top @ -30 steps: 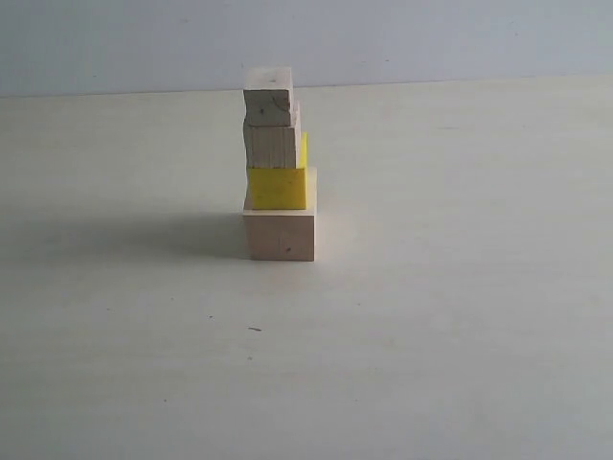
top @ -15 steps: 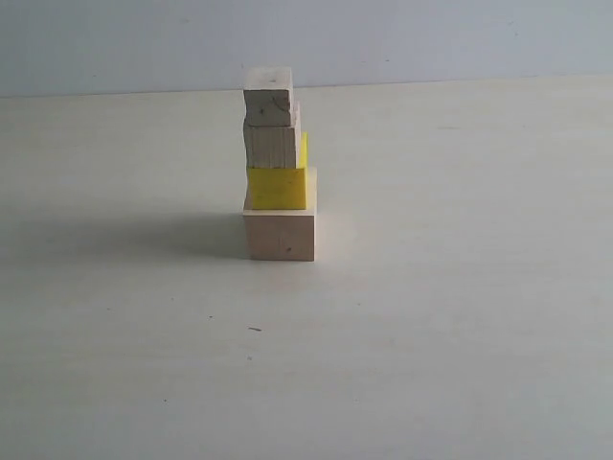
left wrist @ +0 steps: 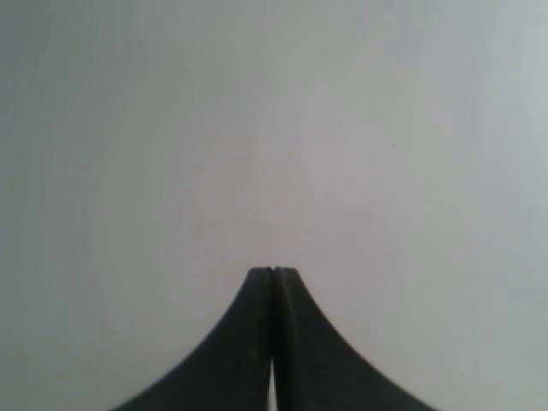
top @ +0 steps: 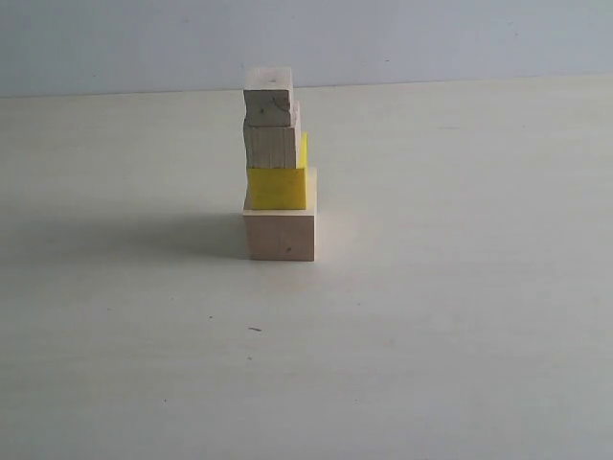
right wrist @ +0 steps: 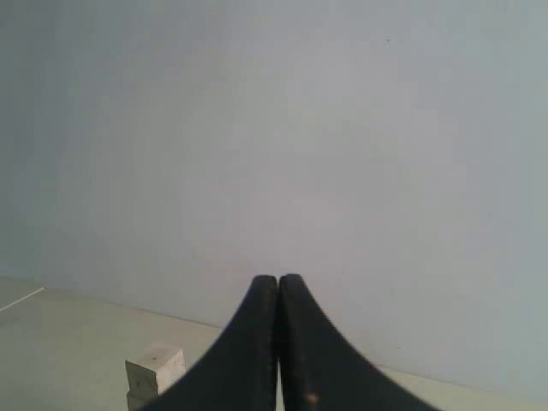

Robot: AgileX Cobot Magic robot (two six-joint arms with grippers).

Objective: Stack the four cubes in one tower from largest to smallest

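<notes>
The tower stands on the pale table, left of centre in the exterior view. Its base is the large pale wood cube. On that sits the yellow cube, then the medium wood cube, then the small wood cube on top. No arm shows in the exterior view. My left gripper is shut and empty, facing a blank wall. My right gripper is shut and empty too; the small cube on top of the tower shows beside its fingers, well apart from them.
A pale grey wall rises behind the table's far edge. The tower's shadow falls to its left on the table.
</notes>
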